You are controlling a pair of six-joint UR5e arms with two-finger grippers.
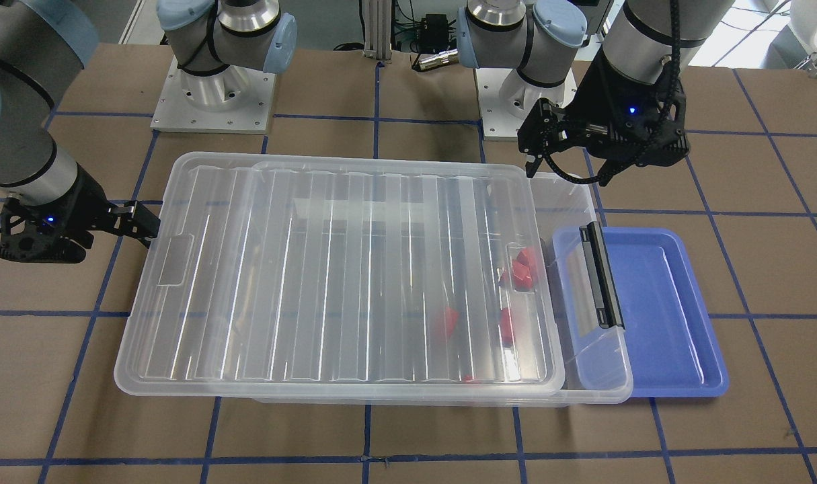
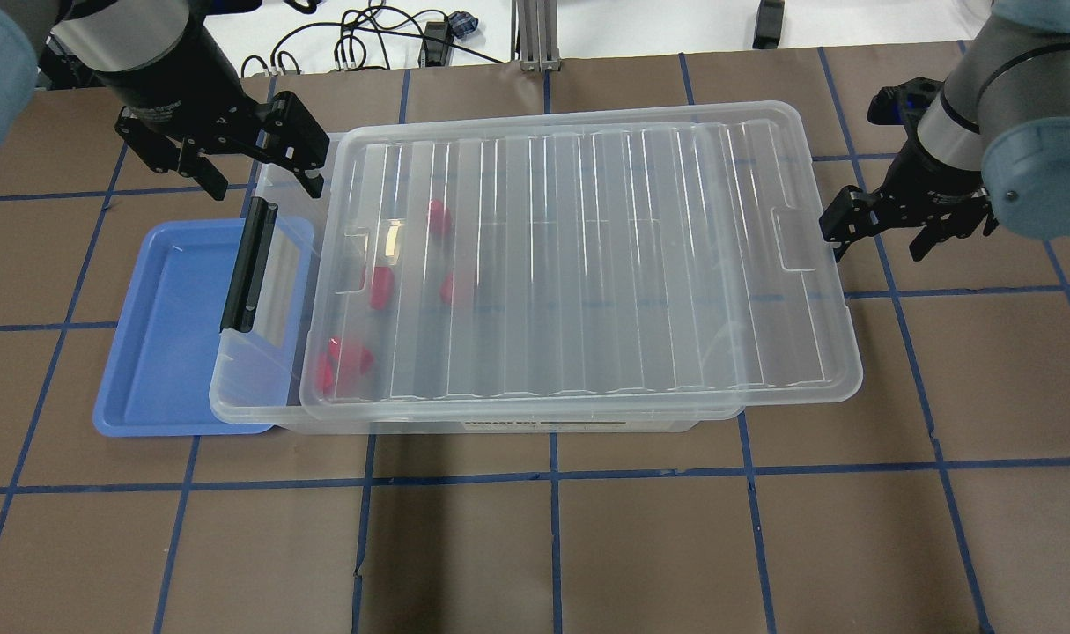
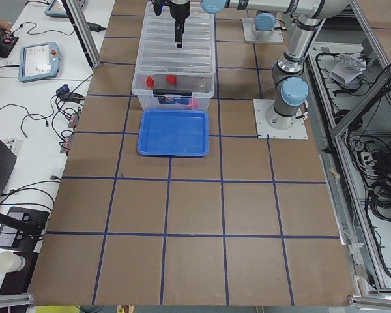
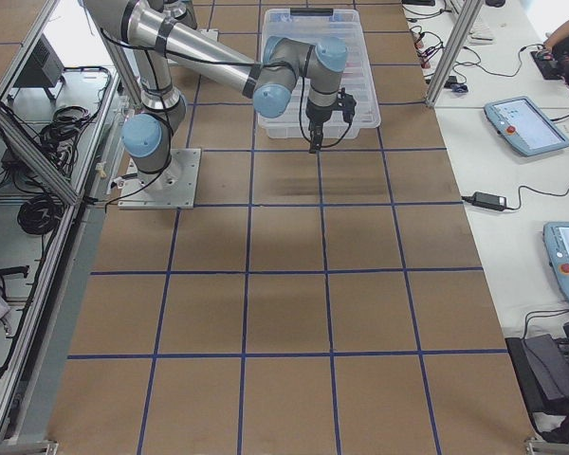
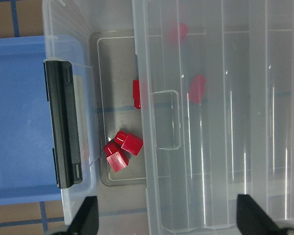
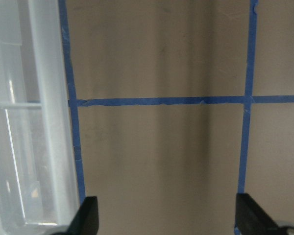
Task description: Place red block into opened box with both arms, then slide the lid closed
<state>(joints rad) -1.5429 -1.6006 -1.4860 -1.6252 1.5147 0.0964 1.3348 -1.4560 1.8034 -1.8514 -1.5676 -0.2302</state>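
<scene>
Several red blocks (image 5: 129,142) lie inside the clear box (image 2: 261,407), some seen through the ribbed lid (image 2: 587,264). The lid rests on the box, shifted toward my right side, so a strip stays uncovered by the black latch bar (image 2: 248,264). Above that uncovered end hovers my left gripper (image 2: 261,180), open and holding nothing; its fingertips (image 5: 88,215) frame the blocks from above. At the lid's far short edge, my right gripper (image 2: 878,246) is open and empty, just beyond the lid's rim (image 6: 44,122), above bare table.
A shallow blue tray (image 2: 160,352) sits under and past the latch end of the box. Brown table paper with blue tape lines (image 6: 161,101) surrounds everything. Both arm bases (image 1: 213,94) stand behind the box.
</scene>
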